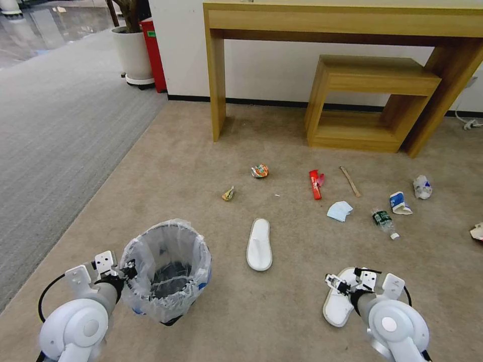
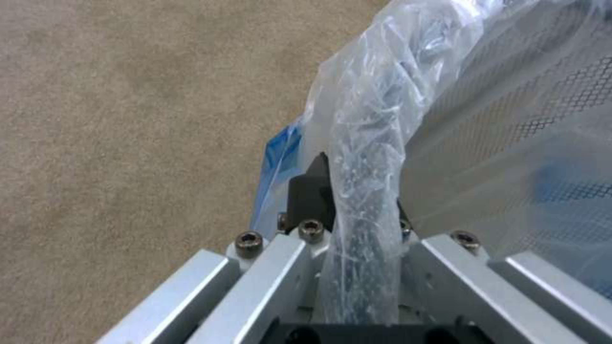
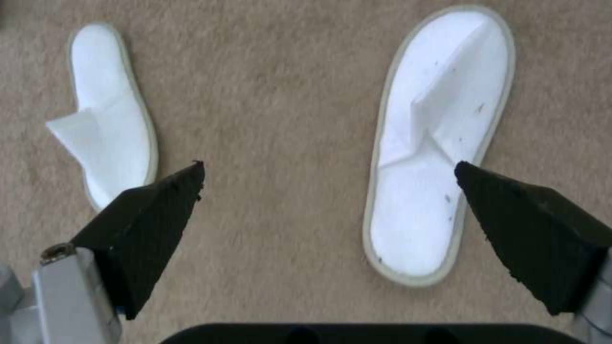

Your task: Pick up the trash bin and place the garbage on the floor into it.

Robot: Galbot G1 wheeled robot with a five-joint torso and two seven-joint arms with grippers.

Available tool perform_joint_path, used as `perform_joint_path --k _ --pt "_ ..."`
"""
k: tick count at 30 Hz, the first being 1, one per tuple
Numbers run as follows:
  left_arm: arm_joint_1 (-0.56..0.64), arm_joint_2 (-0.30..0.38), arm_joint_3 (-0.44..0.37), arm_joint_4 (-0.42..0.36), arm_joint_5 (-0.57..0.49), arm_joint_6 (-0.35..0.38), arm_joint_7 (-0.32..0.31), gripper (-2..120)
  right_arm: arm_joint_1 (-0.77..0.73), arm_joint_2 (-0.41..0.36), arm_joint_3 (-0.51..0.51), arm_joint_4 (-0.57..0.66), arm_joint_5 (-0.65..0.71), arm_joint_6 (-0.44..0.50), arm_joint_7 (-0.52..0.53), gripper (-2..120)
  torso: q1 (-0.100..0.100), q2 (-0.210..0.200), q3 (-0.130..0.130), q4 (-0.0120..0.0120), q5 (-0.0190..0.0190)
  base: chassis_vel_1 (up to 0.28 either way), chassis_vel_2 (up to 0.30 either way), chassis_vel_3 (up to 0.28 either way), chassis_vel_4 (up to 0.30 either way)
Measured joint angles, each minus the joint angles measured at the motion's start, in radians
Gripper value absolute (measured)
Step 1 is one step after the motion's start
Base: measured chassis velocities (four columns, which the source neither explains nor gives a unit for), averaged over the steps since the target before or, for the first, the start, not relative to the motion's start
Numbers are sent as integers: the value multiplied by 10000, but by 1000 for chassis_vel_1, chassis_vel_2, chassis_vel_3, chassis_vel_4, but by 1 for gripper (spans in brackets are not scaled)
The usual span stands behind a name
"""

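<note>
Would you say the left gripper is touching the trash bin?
Touching: the left wrist view shows the left gripper closed on the trash bin rim.

On the floor (image 1: 201,151) there were two white slippers, one near the middle (image 1: 259,245) and one at near right (image 1: 336,301). One trash bin (image 1: 166,271) stood at near left. Farther off lay one crushed can (image 1: 259,171), one red wrapper (image 1: 315,183), one wooden stick (image 1: 349,181), one blue mask (image 1: 339,211), one plastic bottle (image 1: 385,221) and two crumpled paper cups (image 1: 400,203).
</note>
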Motion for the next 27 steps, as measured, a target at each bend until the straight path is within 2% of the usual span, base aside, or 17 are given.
perform_joint_path --k 12,14,27 --pt "-35 -32 12 70 8 13 -18 1 612 -90 -48 -993 -90 -5 -297 100 0 0 0 0 0 0 0 0 0" --pt "-12 -38 9 74 12 16 -22 1 859 -71 -122 -1465 -271 37 -494 100 0 0 1 0 0 0 0 0 0" --pt "24 -38 -36 45 8 20 -25 1 1463 -198 -213 -2207 -425 140 -742 100 0 0 1 0 0 0 0 0 0"
